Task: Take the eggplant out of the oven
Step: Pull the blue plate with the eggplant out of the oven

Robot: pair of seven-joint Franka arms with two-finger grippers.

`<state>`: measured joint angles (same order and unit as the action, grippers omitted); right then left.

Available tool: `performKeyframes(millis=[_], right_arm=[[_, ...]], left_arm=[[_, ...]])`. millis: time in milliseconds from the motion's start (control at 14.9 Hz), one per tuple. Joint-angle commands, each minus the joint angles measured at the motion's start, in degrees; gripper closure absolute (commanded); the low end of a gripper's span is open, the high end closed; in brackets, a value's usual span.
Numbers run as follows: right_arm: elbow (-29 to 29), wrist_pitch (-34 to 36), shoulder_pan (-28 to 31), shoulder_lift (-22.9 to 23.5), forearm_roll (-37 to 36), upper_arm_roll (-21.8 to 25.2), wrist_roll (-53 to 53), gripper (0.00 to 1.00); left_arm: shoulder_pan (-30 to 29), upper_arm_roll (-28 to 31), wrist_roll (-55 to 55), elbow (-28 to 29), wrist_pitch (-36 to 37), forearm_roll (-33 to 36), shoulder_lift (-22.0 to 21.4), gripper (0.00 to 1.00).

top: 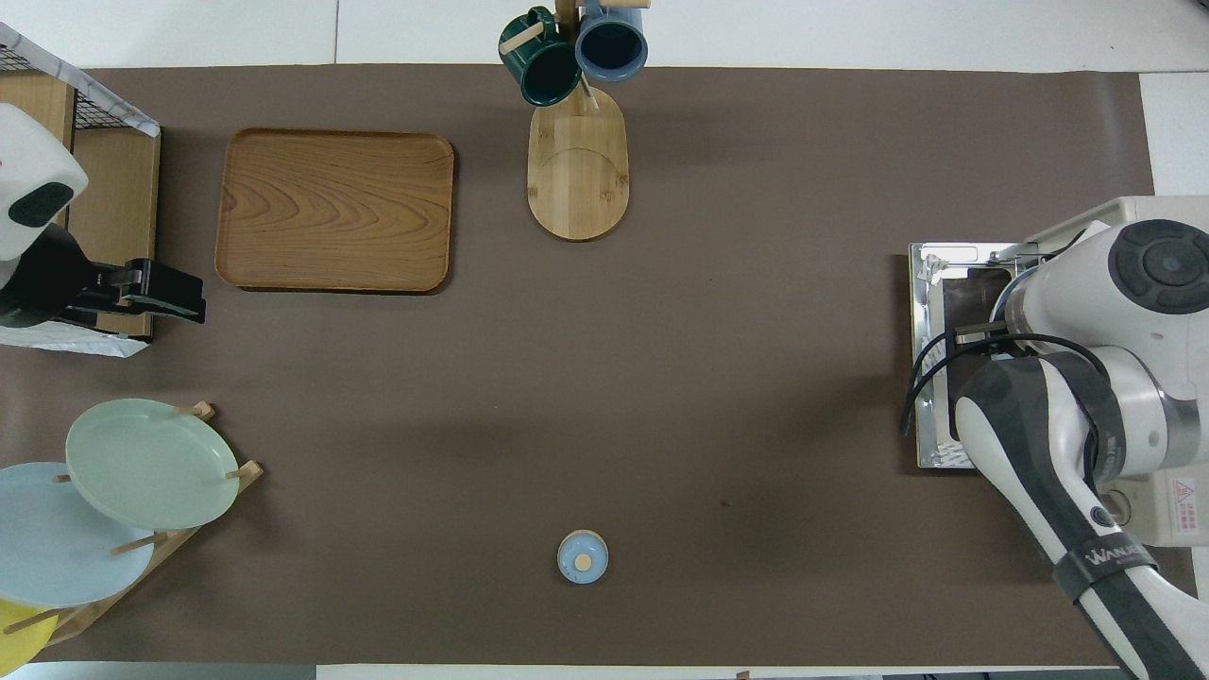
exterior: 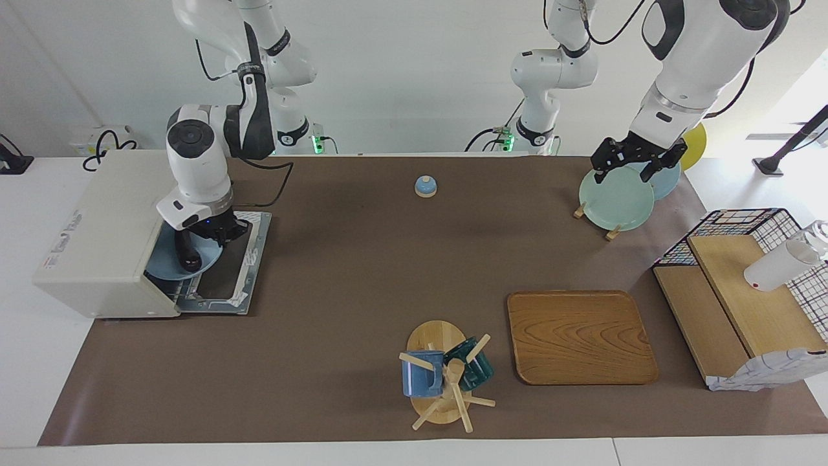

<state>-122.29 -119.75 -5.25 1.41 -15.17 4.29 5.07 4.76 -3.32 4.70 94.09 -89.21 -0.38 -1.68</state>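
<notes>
eggplant (exterior: 188,254) on blue plate (exterior: 169,264) in open oven (exterior: 103,233), right gripper (exterior: 206,241) over it.

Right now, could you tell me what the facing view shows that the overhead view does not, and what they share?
Only the facing view shows the eggplant lying on a light blue plate at the oven mouth, with the right gripper over it. Only the overhead view shows the left gripper clear of the plate rack, near the wire basket. Both show the open oven door, the wooden tray, the mug stand and the bell.
</notes>
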Motion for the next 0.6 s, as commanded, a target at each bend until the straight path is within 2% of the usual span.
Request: performKeyframes(millis=[0, 202, 336, 470, 538], right_arm=[[8.88, 7.93, -6.42, 2.80, 2.06, -0.51, 3.51, 1.00], [14.43, 11.82, -16.16, 5.17, 4.88, -0.51, 12.73, 1.00], [17.86, 12.43, -22.59, 8.68, 5.50, -0.60, 22.74, 1.00], [23.64, 12.87, -28.39, 13.85, 8.83, -0.60, 30.40, 1.00], [27.85, 14.09, -31.81, 17.89, 9.02, -0.60, 35.57, 1.00]], left_arm=[[-0.80, -0.54, -0.22, 1.18, 0.18, 1.34, -1.48, 0.00], [-0.80, -0.54, -0.22, 1.18, 0.27, 1.34, -1.48, 0.00], [-0.80, -0.54, -0.22, 1.18, 0.18, 1.34, -1.48, 0.00], [-0.80, -0.54, -0.22, 1.18, 0.18, 1.25, -1.48, 0.00], [-0.80, -0.54, -0.22, 1.18, 0.18, 1.34, -1.48, 0.00]])
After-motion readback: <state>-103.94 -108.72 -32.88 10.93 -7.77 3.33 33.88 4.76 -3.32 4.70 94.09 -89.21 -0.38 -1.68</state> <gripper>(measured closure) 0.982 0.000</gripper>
